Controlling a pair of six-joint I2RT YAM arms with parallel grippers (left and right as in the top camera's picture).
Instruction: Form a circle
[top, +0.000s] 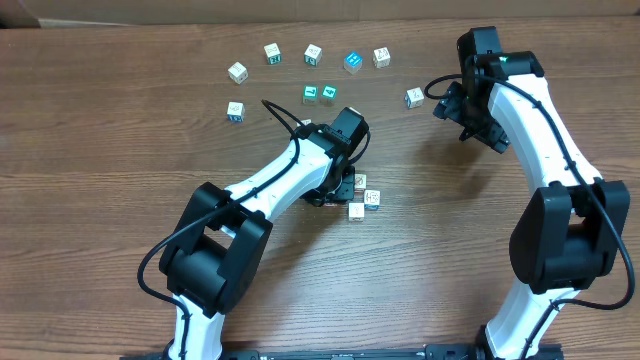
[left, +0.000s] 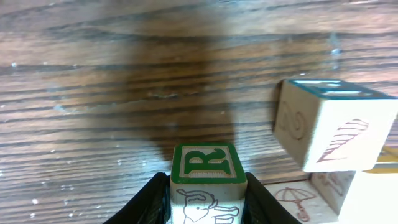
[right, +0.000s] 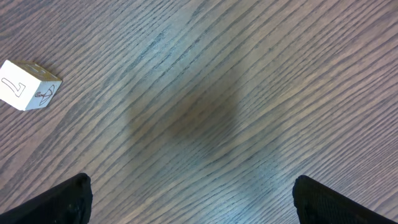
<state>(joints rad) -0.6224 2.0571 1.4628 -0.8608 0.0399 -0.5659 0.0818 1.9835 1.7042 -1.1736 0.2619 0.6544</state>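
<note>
My left gripper (top: 340, 188) is low over the middle of the table. It is shut on a small whitish cube with a green R (left: 205, 165) on top and an elephant drawing on its side, one black finger (left: 149, 199) pressed to each flank. Just right of it is the circle's tight cluster of three whitish cubes (top: 365, 197). In the left wrist view a blue-topped cube (left: 336, 124) sits on or against a cube with an umbrella drawing (left: 292, 199). My right gripper (top: 470, 120) hovers open at the back right with nothing between its fingertips (right: 68, 199).
Several loose printed cubes lie in an arc along the back, from one cube (top: 237, 72) to another (top: 381, 57). Two green-lit cubes (top: 320, 93) sit behind the left gripper. A cube marked 7 (right: 28, 93) lies left of the right gripper.
</note>
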